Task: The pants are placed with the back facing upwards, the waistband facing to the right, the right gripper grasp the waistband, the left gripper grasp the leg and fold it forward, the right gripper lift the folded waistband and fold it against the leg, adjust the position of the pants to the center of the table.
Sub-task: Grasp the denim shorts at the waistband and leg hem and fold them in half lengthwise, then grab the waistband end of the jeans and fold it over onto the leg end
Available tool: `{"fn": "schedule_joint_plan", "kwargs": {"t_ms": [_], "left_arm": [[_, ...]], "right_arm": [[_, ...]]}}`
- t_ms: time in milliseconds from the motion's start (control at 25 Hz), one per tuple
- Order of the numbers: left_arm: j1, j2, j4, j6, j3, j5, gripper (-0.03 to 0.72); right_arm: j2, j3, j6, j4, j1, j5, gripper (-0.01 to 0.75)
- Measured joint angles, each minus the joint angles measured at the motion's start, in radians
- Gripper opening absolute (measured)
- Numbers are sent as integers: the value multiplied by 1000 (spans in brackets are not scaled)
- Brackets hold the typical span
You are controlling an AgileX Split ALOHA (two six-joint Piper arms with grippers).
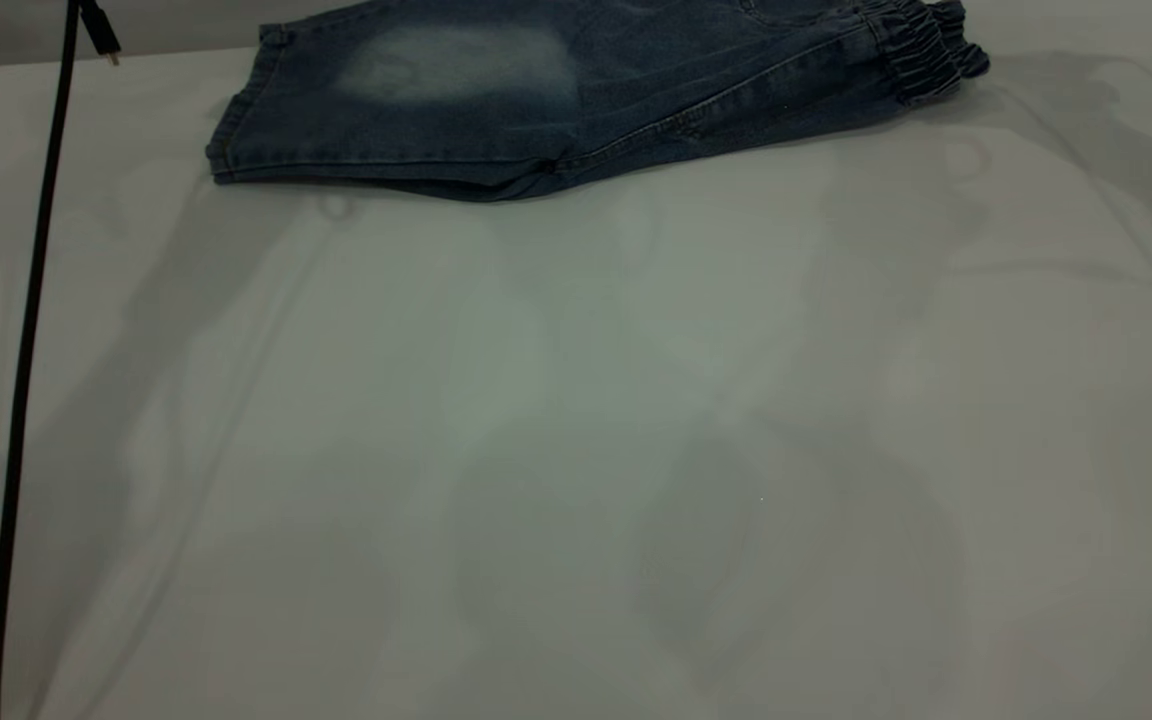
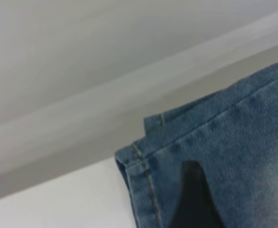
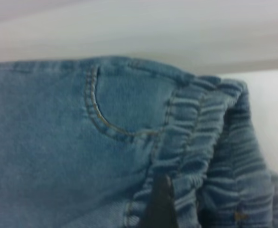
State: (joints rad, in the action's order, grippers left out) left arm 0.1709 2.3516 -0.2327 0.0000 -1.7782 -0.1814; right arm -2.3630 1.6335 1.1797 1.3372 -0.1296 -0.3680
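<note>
The pants (image 1: 576,100) lie folded lengthwise at the far edge of the table (image 1: 576,450), one leg on top of the other. A faded pale patch faces up. The elastic waistband (image 1: 921,45) points right and the leg hem (image 1: 236,120) points left. Neither gripper shows in the exterior view. In the left wrist view a black part of my left gripper (image 2: 193,199) rests over the denim just inside the leg's hem corner (image 2: 139,164). In the right wrist view a dark part of my right gripper (image 3: 160,204) sits against the gathered waistband (image 3: 196,137), beside a pocket seam (image 3: 101,114).
A black cable (image 1: 26,350) hangs down the left side of the exterior view, its plug end near the top. The wide white-grey tabletop stretches from the pants to the near edge.
</note>
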Motion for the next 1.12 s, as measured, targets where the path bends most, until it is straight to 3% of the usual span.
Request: {"fn": "schedule_joint_plan", "kwargs": {"t_ms": [280, 560, 760, 1120], "left_arm": [[1, 0, -9, 0, 0, 26, 463], [1, 0, -5, -7, 0, -85, 464], [1, 0, -3, -7, 0, -102, 466], [1, 0, -6, 0, 0, -99, 466]], "right_arm": [[40, 0, -64, -12, -10, -127, 572], [40, 0, -338, -72, -83, -350, 580], [40, 0, -494, -158, -141, -486, 591], [40, 0, -574, -115, -148, -542, 581]]}}
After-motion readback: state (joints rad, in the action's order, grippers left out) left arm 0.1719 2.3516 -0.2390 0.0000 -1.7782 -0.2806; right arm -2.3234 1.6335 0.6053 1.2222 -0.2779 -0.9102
